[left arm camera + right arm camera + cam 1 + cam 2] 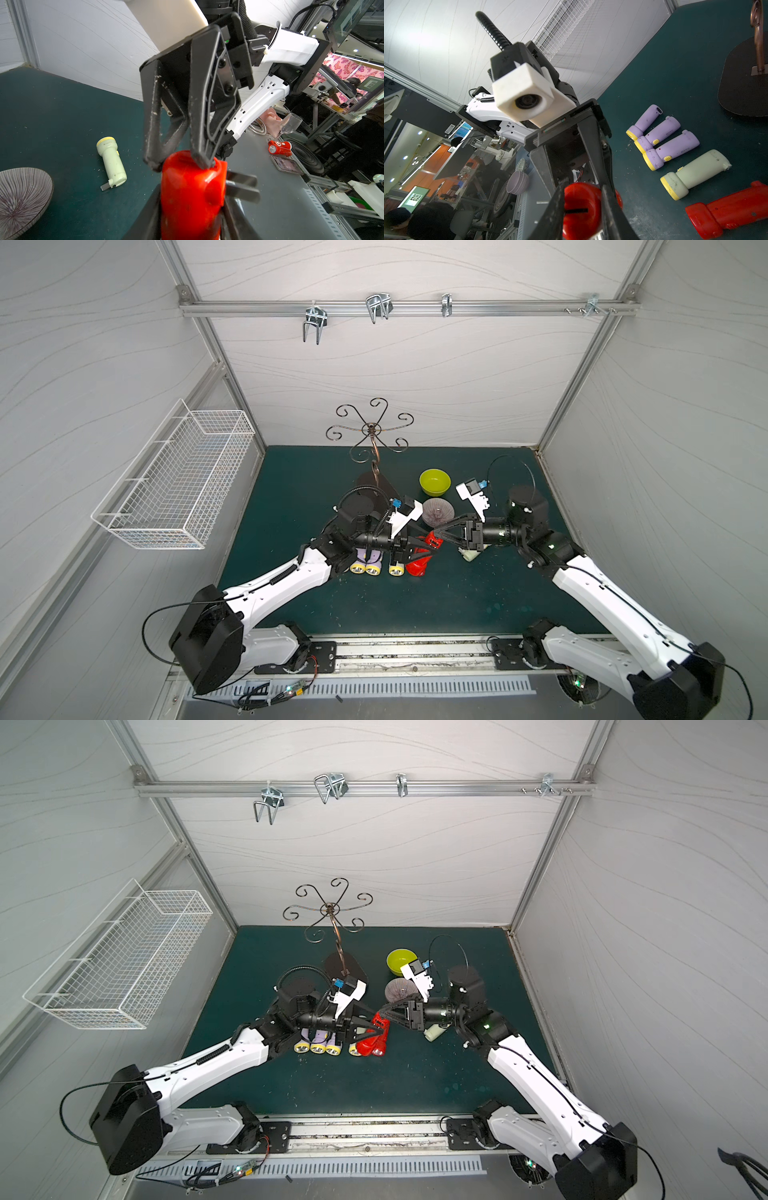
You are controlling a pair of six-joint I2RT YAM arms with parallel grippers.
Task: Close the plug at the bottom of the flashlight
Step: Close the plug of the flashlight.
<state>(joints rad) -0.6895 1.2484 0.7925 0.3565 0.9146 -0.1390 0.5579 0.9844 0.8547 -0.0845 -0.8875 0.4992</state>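
The left hand [192, 209] is clamped on the glossy barrel of the red flashlight [187, 182], holding it off the dark green desk [291, 489] at mid-scene with the butt end towards the right arm, presumably so that arm can work on it; the plug's two flat metal blades [242, 185] jut sideways from that rounded end, not yet folded in. The right hand [178, 164] sets its scuffed black fingertips [202, 160] against the butt; its jaws stand narrow, though whether they pinch or merely press I cannot tell.
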